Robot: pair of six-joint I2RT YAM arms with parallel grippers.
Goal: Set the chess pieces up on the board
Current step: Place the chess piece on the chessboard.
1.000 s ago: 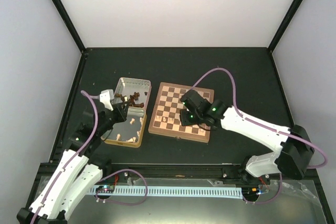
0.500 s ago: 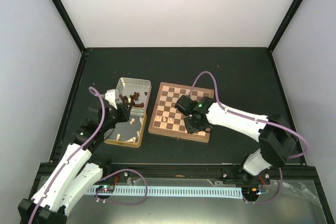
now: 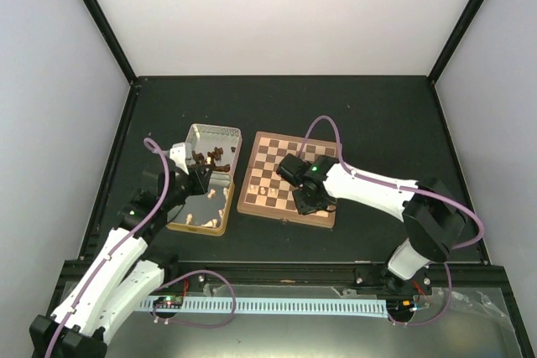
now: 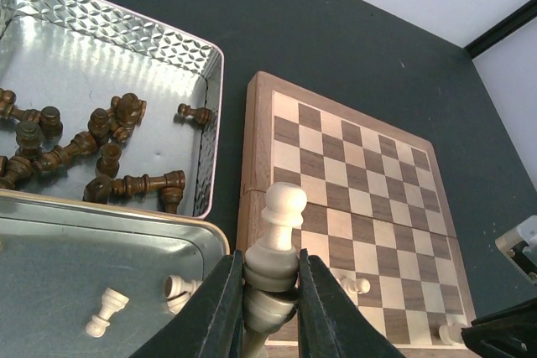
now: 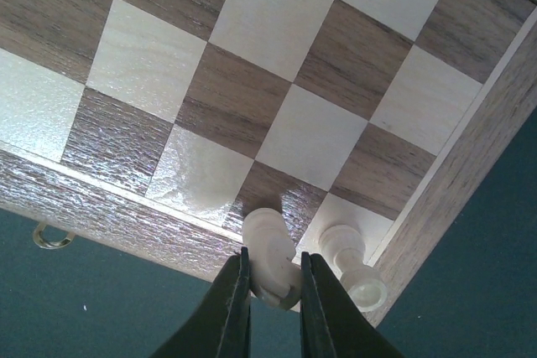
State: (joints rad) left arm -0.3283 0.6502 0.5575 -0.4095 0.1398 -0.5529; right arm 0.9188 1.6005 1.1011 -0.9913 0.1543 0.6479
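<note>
Two arms, both with their hands full.

Top view: the board sits mid-table, just right of two open tins. The far tin has a heap of dark pieces, and the near tin has a few cream pieces. The left gripper hangs about where the two tins meet. The right gripper is down at the board's near edge, toward the right corner.

Left wrist: the left gripper has its jaws narrow, pinching a cream piece round the middle, with its round head poking up past the fingers (pawn or bishop, can't tell). Under it is the near tin's corner, with two cream pieces lying inside. The dark pieces mostly lie tipped over in the far tin. Two more cream pieces stand on the board, low right in this view.

Right wrist: the right gripper also has its jaws narrow, clamped on another cream piece. That one is over the dark square in the edge row, just beside the corner piece, which stands on the light corner square. Can't tell whether the held one touches the wood. A small brass latch shows on the board's side.
</note>
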